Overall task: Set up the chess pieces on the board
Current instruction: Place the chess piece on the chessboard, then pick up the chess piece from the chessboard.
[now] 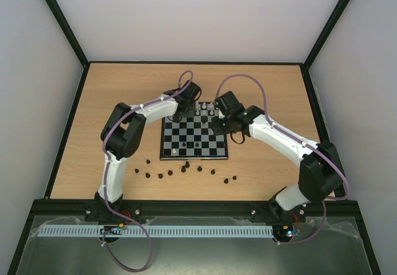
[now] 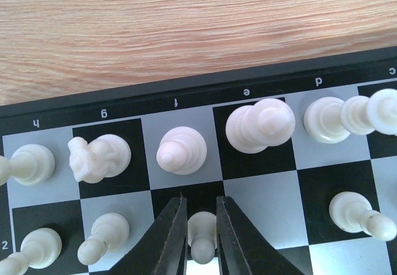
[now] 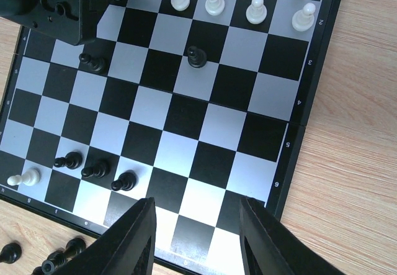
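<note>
board [image 1: 208, 139] on wooden table [image 1: 93, 101], pale walls [image 1: 186, 14]

The board [image 1: 162, 144] is laid at the middle of the tabletop [image 1: 105, 101]. Chess pieces [image 1: 206, 110] are lined up in the two rows along its far edge; a few are stood nearer its near edge. Loose pieces [image 1: 184, 171] are scattered on the tabletop just before that edge. A pawn [image 2: 202, 241] in the second far row is clasped by the left gripper [image 2: 200, 203].
</note>
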